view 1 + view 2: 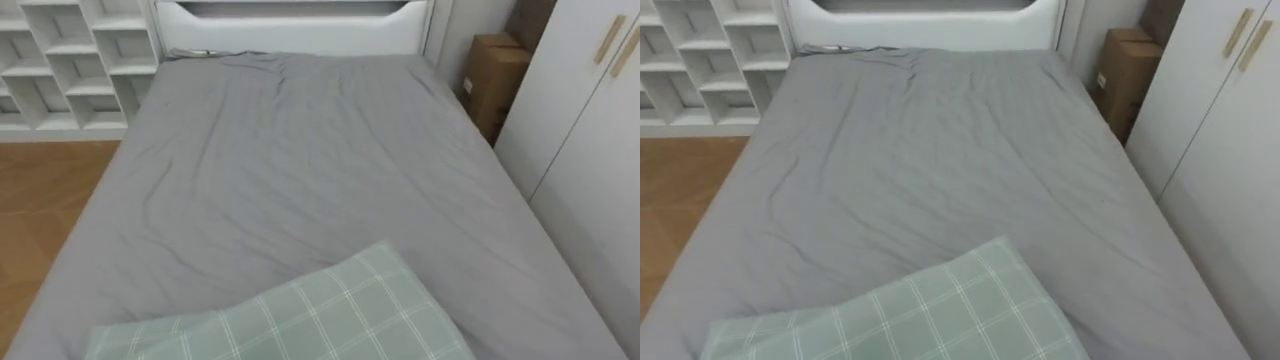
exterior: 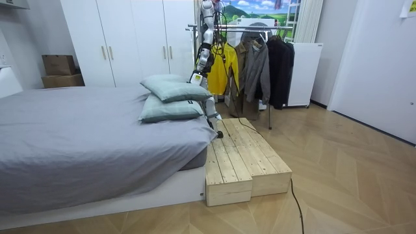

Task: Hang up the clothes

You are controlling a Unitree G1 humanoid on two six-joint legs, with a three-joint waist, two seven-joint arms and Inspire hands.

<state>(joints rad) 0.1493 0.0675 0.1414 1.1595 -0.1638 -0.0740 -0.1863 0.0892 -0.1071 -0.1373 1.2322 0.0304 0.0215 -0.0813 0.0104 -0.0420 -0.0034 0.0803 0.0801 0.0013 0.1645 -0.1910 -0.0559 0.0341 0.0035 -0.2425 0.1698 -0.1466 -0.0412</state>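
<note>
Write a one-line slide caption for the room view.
Robot stands by two stacked pillows at the end of the grey bed, a clothes rack of hung garments behind it.

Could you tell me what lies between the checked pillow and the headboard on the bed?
That stretch is bare, wrinkled grey sheet, shown in both eye views.

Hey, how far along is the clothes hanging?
Done, it seems: a yellow top, jacket and dark coats hang on the rack. In hand: the left hand by the pillows is empty, but too small to tell if it is open. Left: no clothes on the bed, so possibly nothing.
</note>
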